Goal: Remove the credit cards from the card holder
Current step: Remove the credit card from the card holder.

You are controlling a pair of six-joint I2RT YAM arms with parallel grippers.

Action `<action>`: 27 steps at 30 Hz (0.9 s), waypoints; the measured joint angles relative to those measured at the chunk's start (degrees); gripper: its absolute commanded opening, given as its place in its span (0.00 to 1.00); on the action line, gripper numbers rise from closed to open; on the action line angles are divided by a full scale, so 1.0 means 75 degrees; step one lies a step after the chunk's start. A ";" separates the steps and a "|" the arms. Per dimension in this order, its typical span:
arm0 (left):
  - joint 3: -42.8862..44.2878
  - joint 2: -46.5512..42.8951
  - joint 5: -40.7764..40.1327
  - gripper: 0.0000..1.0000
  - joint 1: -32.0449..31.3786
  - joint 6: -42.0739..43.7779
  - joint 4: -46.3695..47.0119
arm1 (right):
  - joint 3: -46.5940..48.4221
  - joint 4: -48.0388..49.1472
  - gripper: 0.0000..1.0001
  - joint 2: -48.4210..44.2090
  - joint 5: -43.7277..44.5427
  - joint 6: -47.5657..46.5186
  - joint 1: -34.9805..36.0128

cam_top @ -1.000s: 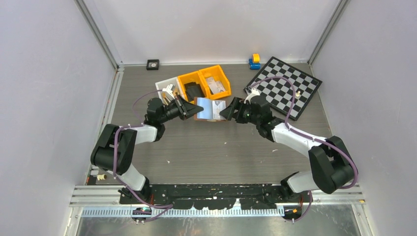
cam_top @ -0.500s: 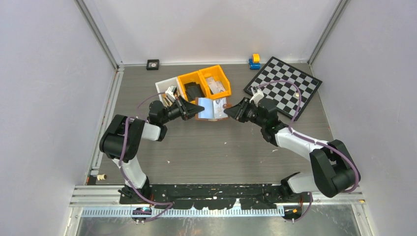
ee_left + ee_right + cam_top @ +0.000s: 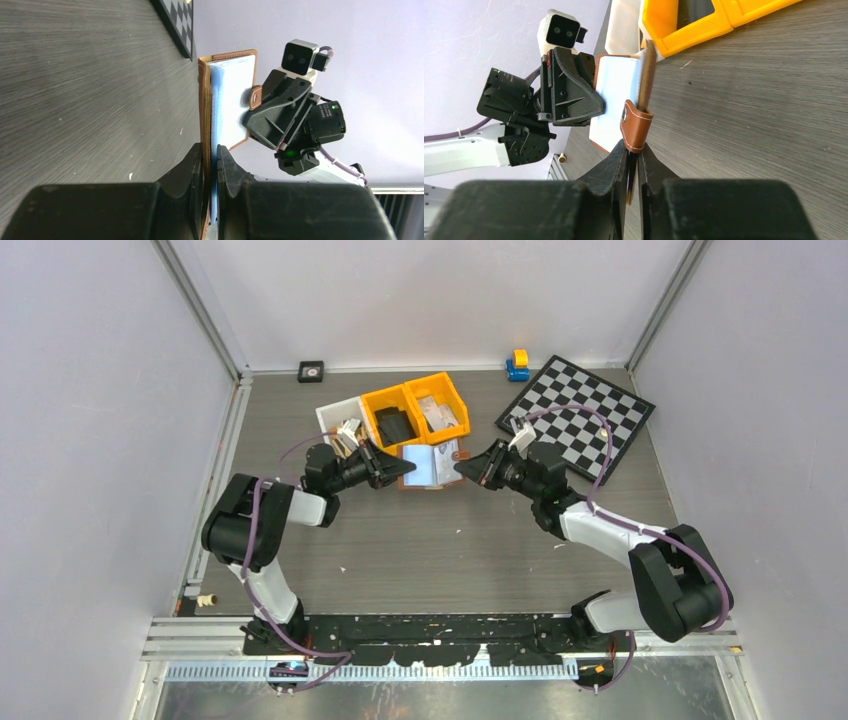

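Observation:
The reddish-brown card holder (image 3: 430, 483) is held open above the table between both grippers, its pale blue inside facing up. Pale credit cards (image 3: 432, 462) lie inside it; in the left wrist view they show as a whitish-blue face (image 3: 235, 95). My left gripper (image 3: 404, 469) is shut on the holder's left flap (image 3: 204, 100), its jaws pinching brown leather and a blue edge. My right gripper (image 3: 461, 468) is shut on the right flap (image 3: 646, 75), just under the brown snap strap (image 3: 636, 127). Whether a card is also in that pinch I cannot tell.
Two yellow bins (image 3: 415, 408) and a white bin (image 3: 336, 420) with small parts stand just behind the holder. A chessboard (image 3: 580, 415) lies at the back right, with a blue and yellow toy (image 3: 517, 364) beyond it. A small black square (image 3: 311, 371) sits by the back wall.
My right gripper stood open beside the holder's right edge a second ago; it has moved in and shut on that flap. The left gripper kept its grip while its elbow swung inward.

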 measured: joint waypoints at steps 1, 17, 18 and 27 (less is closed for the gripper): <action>0.0000 -0.0006 0.0003 0.00 0.0000 0.0070 -0.0105 | -0.0006 0.0000 0.27 0.0000 -0.0015 0.0012 0.0000; 0.0038 -0.0323 -0.0003 0.00 -0.0067 0.0731 -0.1230 | -0.0044 0.0682 0.22 0.0172 -0.0463 0.0382 -0.0114; 0.0041 -0.0323 -0.0003 0.00 -0.0073 0.0743 -0.1256 | -0.0044 0.0682 0.22 0.0224 -0.0493 0.0388 -0.0114; 0.0044 -0.0449 -0.0047 0.00 -0.0070 0.0883 -0.1553 | 0.0047 0.0647 0.38 0.0527 -0.0729 0.0455 -0.0117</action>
